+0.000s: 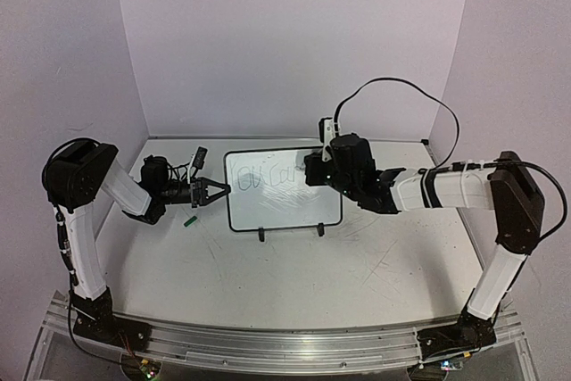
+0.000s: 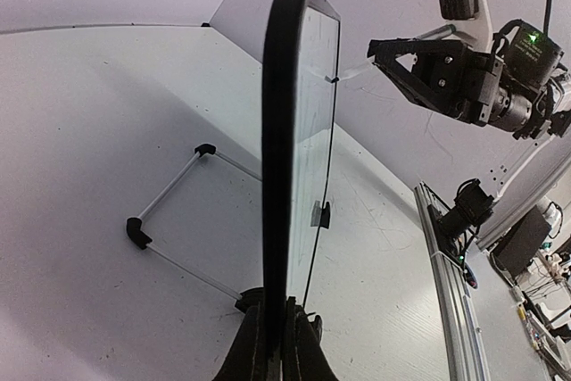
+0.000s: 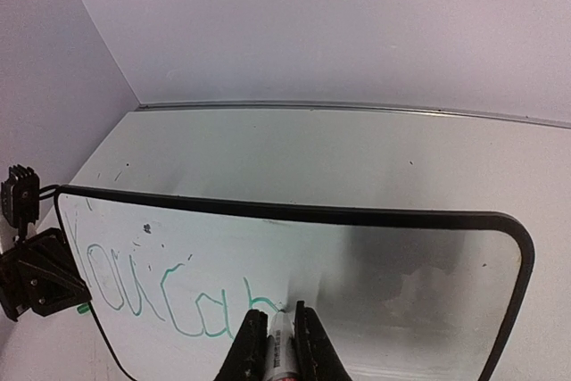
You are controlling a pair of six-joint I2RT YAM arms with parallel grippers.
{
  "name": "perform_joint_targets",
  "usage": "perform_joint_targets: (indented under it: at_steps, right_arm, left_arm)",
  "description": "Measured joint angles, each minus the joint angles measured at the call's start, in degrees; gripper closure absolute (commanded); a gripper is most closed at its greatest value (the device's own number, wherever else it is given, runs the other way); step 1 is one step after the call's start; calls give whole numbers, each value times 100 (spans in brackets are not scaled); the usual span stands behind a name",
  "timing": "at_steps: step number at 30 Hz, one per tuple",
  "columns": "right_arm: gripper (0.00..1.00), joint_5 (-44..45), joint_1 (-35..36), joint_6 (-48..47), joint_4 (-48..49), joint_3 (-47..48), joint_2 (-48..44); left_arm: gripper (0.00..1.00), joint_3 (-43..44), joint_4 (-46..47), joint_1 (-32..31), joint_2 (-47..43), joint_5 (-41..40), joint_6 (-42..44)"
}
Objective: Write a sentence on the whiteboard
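Observation:
The whiteboard [image 1: 285,207] stands upright on two black feet at mid-table. My left gripper [image 1: 217,191] is shut on its left edge; the left wrist view shows the black frame [image 2: 278,131] edge-on between my jaws. My right gripper [image 1: 310,169] is shut on a white marker [image 3: 282,345], its tip touching the board face [image 3: 401,256]. The sentence [image 3: 169,287] reads "You can" in thin green strokes, with the tip at the end of the "n". It also shows in the top view [image 1: 263,176].
A small green marker cap [image 1: 189,219] lies on the tabletop left of the board, under my left gripper. The board's wire stand [image 2: 169,211] spreads behind it. Purple walls enclose the back and sides. An aluminium rail [image 1: 285,345] runs along the near edge.

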Motion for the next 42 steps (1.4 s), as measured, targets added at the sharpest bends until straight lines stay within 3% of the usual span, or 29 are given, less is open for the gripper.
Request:
perform_joint_targets:
  at_steps: [30,42]
  right_arm:
    - [100,-109,12,174,-36,-357,-133]
    - [100,-140,552,-223,-242,-90,-305]
  left_arm:
    - [100,2,-19,0,0,0,2]
    - [100,2,-19,0,0,-24,13]
